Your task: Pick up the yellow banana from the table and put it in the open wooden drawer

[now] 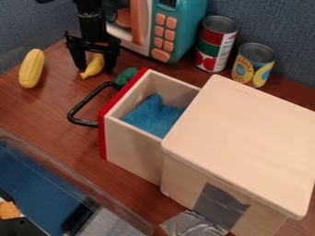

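The banana [93, 66] was small and yellow, tilted on the bench [37, 108] toward the view's upper left. It lay between the jaws of the black gripper [95, 72], which stood wide apart and pointed down; whether either side touched it, I could not tell. The arm [91, 20] came down nearly upright from the top edge. Bench surface ran between the banana and the corn [31, 69] to its left, and on down to the black handle [80, 109]. The green thing [126, 76] sat against the drawer's [130, 150] red edge, just beside the handle. In the open drawer lay a blue cloth [154, 116]. Beyond stood the wooden box [243, 133], the microwave [192, 30] and two cans [212, 48]. A clear-walled bin [67, 171] bounded the lower left.
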Controlling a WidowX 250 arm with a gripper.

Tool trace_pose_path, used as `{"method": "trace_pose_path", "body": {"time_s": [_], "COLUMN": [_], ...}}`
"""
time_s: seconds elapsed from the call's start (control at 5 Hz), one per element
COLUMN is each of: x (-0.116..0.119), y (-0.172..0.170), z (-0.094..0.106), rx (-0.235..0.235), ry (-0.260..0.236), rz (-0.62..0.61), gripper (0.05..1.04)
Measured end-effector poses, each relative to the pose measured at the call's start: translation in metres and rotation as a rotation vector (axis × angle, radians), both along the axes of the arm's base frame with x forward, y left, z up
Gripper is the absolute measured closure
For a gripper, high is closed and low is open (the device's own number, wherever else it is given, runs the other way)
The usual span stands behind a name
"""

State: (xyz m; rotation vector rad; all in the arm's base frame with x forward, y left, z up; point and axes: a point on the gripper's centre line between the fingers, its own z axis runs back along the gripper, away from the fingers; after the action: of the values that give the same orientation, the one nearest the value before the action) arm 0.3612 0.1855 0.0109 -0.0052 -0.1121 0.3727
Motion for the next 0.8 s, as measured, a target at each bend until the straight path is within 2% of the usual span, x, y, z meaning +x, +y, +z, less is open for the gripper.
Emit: {"method": "trace_pose_path", "body": {"time_s": [0.2,0.4,0.8], "x": [-0.001,-0.004,-0.027], "y": [0.013,0.013,-0.009], "z": [0.0,0.001,0.078], "rx": [0.001,-0.024,-0.096], "ry": [-0.014,-0.012,-0.125], "rz": [0.05,0.05,0.021], "gripper": [0.433,0.689,0.699]}}
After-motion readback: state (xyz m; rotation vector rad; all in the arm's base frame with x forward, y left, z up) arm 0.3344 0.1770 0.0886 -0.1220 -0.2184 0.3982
